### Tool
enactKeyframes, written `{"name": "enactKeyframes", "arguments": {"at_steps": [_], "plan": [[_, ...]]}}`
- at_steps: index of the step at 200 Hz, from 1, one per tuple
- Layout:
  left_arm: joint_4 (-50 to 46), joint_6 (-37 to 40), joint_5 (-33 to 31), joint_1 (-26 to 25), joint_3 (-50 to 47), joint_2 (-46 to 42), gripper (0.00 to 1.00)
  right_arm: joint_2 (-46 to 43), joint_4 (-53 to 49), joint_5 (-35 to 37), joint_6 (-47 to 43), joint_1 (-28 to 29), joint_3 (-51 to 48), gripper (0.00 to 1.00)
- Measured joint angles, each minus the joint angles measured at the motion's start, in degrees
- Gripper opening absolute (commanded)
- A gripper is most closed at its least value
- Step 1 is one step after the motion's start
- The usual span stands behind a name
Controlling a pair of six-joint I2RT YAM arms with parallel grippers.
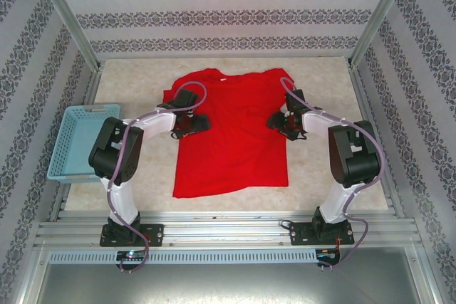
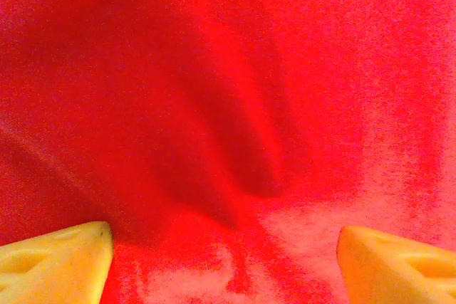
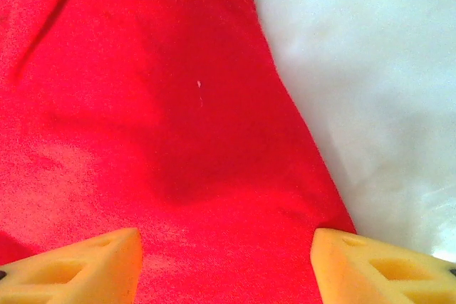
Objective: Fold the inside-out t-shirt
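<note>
The inside-out t-shirt (image 1: 231, 133) lies spread flat in the middle of the worktop (image 1: 328, 83), collar toward the far side and hem toward the near side. The left hand (image 1: 196, 124) hangs over the shirt's left side below the sleeve, released, its yellow fingers (image 2: 57, 258) spread wide over rumpled red cloth. The right hand (image 1: 279, 122) hangs over the shirt's right edge, also released, with nothing between its fingers (image 3: 78, 265). A light blue basket (image 1: 91, 109) sits at the worktop's left edge.

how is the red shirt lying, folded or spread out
Spread out: the t-shirt lies flat on the table, full length, both sleeves out, no fold made.
</note>
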Motion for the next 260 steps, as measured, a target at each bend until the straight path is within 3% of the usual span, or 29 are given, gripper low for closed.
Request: {"name": "enactKeyframes", "arguments": {"at_steps": [39, 91, 119, 159, 260], "plan": [[-4.92, 2.38, -4.85, -6.84, 0.83, -3.21, 0.90, -4.87, -2.97, 0.26, -1.36, -1.05, -0.35, 0.72], [-8.07, 10.51, -11.19, -27.93, -5.86, -18.23, 0.93, -31.26, -5.70, 0.31, -2.40, 1.22, -12.44, 0.80], [-9.94, 13.51, -10.56, -34.16, -10.03, -18.40, 0.93, -39.82, -8.26, 0.66, -1.68, 4.20, -19.50, 0.82], [-13.81, 15.91, -11.39, -37.75, -11.06, -13.03, 0.88, -46.25, -10.93, 1.11, 0.24, 7.23, -26.12, 0.82], [-16.39, 16.85, -17.22, -37.79, -6.56, -6.12, 0.72, -50.18, -11.34, 1.84, 1.55, 7.87, -27.98, 0.82]]}}
